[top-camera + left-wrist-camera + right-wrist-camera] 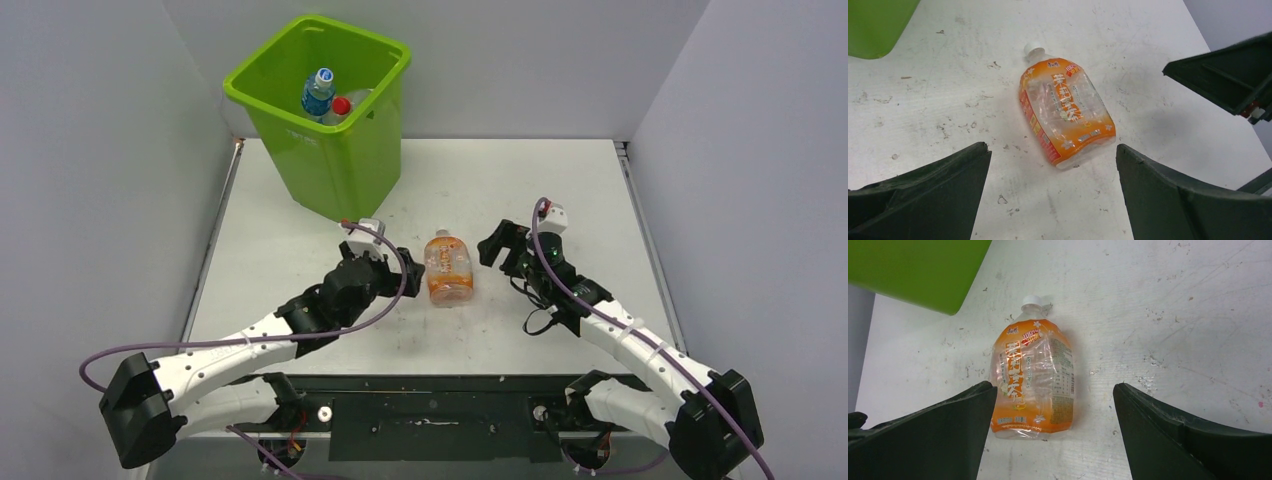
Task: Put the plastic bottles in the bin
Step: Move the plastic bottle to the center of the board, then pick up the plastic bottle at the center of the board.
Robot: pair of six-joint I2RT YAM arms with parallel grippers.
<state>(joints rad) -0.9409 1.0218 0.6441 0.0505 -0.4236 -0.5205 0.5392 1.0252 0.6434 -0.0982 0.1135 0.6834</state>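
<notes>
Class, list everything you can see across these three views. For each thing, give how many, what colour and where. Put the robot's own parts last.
bin: one, lime green, standing at the far left of the table.
blue-capped bottle: one, clear with a blue label, inside the bin.
red-capped bottle: one, only partly visible, inside the bin beside the blue-capped one; more may be hidden.
orange-labelled bottle: one, clear with a white cap, lying on the table between the grippers, touching neither.
table: one, white and scuffed.
cables: purple, one along each arm.
left gripper: one, black, open, left of the lying bottle.
right gripper: one, black, open, right of it.
</notes>
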